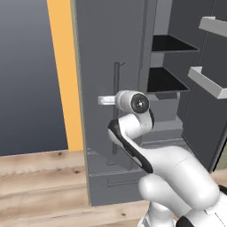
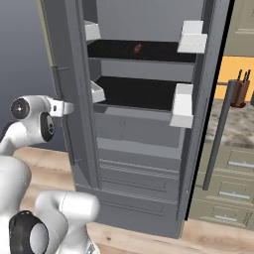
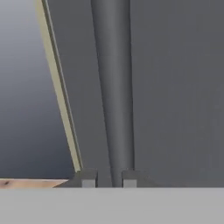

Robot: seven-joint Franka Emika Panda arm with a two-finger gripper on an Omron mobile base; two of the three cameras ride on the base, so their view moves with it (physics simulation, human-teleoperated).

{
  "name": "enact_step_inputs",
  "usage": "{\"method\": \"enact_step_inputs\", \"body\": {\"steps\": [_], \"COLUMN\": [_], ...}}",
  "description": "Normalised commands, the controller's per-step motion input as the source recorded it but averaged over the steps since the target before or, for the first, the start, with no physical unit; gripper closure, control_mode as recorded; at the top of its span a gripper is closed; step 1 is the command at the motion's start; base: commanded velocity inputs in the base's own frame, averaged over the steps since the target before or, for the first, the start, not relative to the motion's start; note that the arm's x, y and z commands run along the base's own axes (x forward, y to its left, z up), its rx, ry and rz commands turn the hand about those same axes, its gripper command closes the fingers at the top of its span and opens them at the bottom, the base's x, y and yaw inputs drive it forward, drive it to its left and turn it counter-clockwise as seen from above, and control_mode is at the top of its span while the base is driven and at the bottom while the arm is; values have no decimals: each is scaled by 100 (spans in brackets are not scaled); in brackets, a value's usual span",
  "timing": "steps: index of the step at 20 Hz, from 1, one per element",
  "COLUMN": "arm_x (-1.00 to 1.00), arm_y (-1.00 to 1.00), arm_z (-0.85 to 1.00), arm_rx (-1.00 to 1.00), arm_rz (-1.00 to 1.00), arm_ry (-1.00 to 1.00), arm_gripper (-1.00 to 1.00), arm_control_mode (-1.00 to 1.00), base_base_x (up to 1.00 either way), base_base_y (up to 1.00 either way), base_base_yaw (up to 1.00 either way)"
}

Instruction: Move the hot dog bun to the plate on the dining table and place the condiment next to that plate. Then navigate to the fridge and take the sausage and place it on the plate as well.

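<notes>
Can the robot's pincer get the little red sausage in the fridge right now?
Probably not yet. The pincer is open at the door handle, out at the left door's front. The sausage lies deep on the upper shelf. The doors stand open, so nothing blocks it once the pincer moves away.

A home kitchen. A tall grey fridge (image 2: 144,124) stands open, shelves and door bins showing. At three o'clock of it in the right base view, a knife block (image 2: 241,92) sits on a stone-topped counter (image 2: 233,126) above cabinet drawers (image 2: 233,191); wood plank floor (image 1: 40,186) below.
</notes>
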Motion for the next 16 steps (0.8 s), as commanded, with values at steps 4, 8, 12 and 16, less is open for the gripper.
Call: {"method": "enact_step_inputs", "body": {"steps": [4, 8, 12, 16], "arm_x": [-57, -58, -41, -32], "arm_y": [-15, -70, -88, -98], "arm_z": [44, 72, 61, 43], "arm_rx": [9, 25, 27, 33], "arm_rz": [-3, -7, -1, -1], "arm_ry": [11, 19, 23, 22], "arm_gripper": [-100, -100, -100, -100], "arm_control_mode": [-100, -100, -100, -100], "base_base_x": [0, 0, 0, 0], "base_base_y": [0, 0, 0, 0], "base_base_yaw": [0, 0, 0, 0]}}
